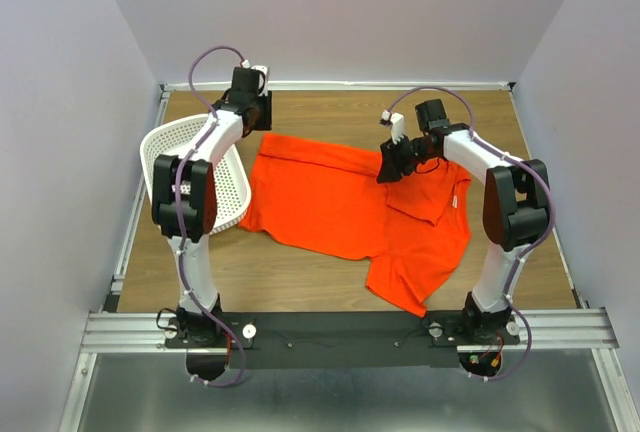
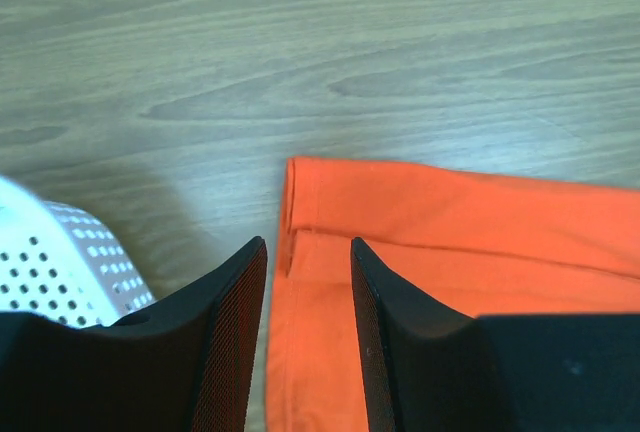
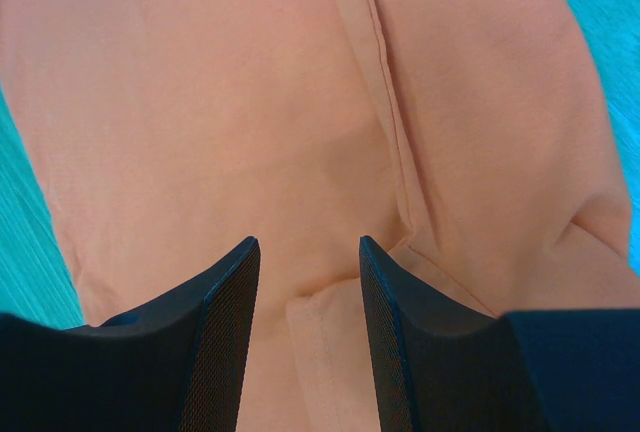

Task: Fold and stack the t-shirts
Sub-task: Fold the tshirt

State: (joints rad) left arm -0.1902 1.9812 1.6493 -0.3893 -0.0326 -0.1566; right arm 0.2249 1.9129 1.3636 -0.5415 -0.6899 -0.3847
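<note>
The wooden tabletop (image 1: 300,282) carries everything. The orange-red t-shirt (image 1: 330,202) lies flat across its middle and right part, rumpled rather than neatly squared, with one sleeve pointing toward the near edge and a strip along its far edge doubled over. At its left side the shirt meets the white perforated basket (image 1: 232,192), which sits tilted at the tabletop's left; whether the cloth runs under the rim, I cannot tell.

The left arm (image 1: 195,192) reaches over the basket to the shirt's far left corner. The right arm (image 1: 500,202) bends inward over the shirt's upper right part.

The left claw (image 2: 308,252) hangs above that doubled corner with its jaws spread, and nothing sits between them: bare wood and the shirt's edge show through the gap. The right claw (image 3: 308,247) is spread a little wider over a seam and a small fold in the cloth (its camera renders the shirt pale peach), and it pinches nothing.
</note>
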